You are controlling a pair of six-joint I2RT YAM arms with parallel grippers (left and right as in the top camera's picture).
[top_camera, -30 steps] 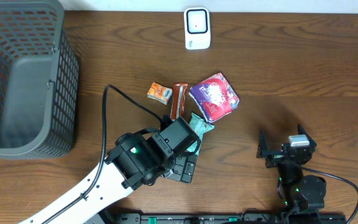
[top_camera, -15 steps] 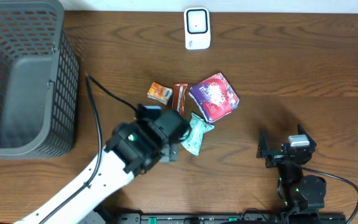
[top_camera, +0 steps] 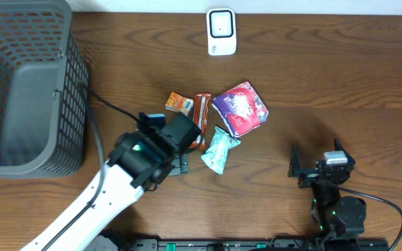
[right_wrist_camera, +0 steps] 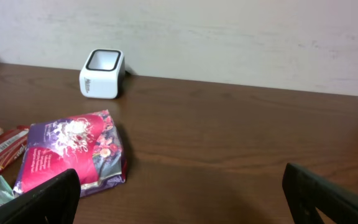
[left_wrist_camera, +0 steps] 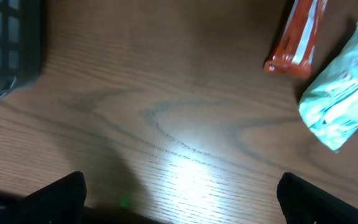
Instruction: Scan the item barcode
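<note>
Several packets lie mid-table: a small orange one (top_camera: 179, 103), a red-brown bar (top_camera: 201, 111), a purple pouch (top_camera: 240, 107) and a teal packet (top_camera: 219, 150). The white barcode scanner (top_camera: 221, 31) stands at the far edge. My left gripper (top_camera: 175, 166) hovers open and empty just left of the teal packet. In the left wrist view the gripper (left_wrist_camera: 182, 190) faces bare wood, with the bar (left_wrist_camera: 297, 37) and the teal packet (left_wrist_camera: 344, 102) at upper right. My right gripper (top_camera: 319, 167) rests open at the near right. In its wrist view the gripper (right_wrist_camera: 180, 186) faces the pouch (right_wrist_camera: 73, 152) and the scanner (right_wrist_camera: 102, 73).
A grey mesh basket (top_camera: 72, 90) fills the far left of the table, and its corner shows in the left wrist view (left_wrist_camera: 5, 50). A black cable loops from the left arm toward the basket. A pale wall runs behind the scanner.
My left arm has swung left and back off the teal packet, which now lies fully uncovered. Its jaws stayed open. The right arm has not moved.
</note>
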